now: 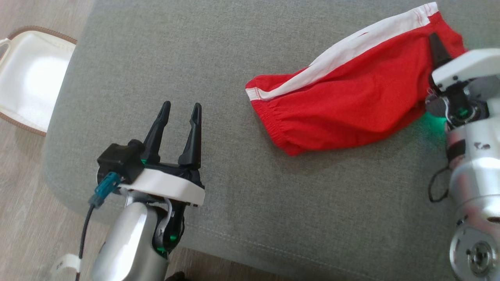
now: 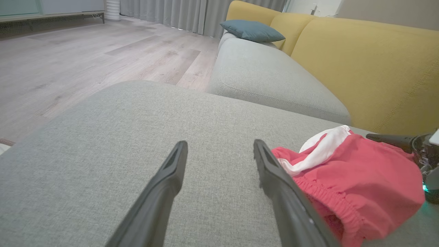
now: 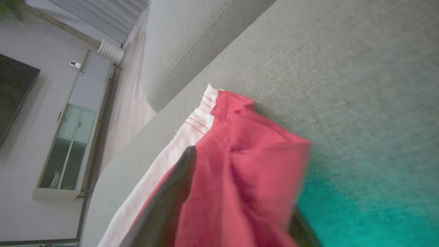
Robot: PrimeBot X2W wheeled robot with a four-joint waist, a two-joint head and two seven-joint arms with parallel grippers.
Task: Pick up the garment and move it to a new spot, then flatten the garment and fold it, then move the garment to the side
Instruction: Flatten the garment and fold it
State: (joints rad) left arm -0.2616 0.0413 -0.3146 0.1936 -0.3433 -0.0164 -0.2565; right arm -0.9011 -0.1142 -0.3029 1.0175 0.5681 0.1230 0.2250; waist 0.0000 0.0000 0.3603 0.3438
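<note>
The garment, red shorts with a white side stripe and an elastic waistband, lies crumpled on the grey cushion at the upper right. My right gripper is at its right end. In the right wrist view the garment bunches between the wide-apart jaws of the right gripper; one finger lies on the cloth and the other is mostly hidden under it. My left gripper hovers open over bare cushion, left of the garment, with nothing between its fingers.
A white bag with brown trim sits on the wooden floor left of the cushion. Beyond it are another grey seat, a yellow backrest and a blue pillow. The cushion's front edge is close to me.
</note>
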